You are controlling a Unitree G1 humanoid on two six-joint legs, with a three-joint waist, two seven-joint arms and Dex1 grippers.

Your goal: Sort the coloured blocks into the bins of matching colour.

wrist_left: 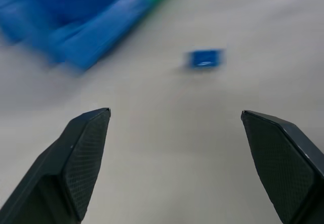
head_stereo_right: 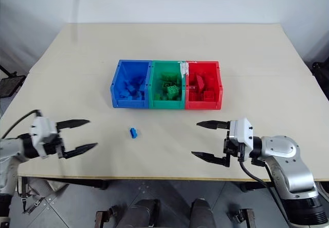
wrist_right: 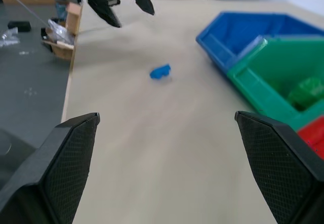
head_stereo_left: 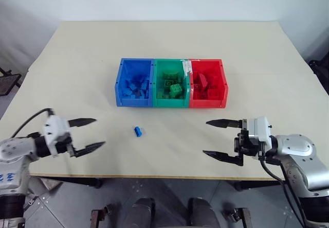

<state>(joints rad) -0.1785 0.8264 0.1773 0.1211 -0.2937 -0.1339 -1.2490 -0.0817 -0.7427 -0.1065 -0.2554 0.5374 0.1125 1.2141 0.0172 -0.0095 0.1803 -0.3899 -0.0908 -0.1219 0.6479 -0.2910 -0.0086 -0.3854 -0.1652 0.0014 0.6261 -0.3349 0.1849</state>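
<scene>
On the table (head_stereo_left: pixel 77 58), at about 6 o'clock from the blue bin (head_stereo_left: pixel 135 82), one blue block (head_stereo_left: pixel 138 131) is lying loose, well apart from the green bin (head_stereo_left: pixel 171 83) and red bin (head_stereo_left: pixel 207 83), which are already holding bricks. Left gripper (head_stereo_left: pixel 86 134) is hovering at 9 o'clock of the block, jaws spread wide, holding nothing. Right gripper (head_stereo_left: pixel 222 139) is hanging at 3 o'clock, equally wide and empty.

Judgement: the left is nearer, so it is looking like the one to pick. Best approach is coming down over the block, straddling it squarely, closing gently so it is not skidding away. Nothing is blocking the path; a cluttered box (wrist_right: pixel 63 39) is sitting off the table's edge.
</scene>
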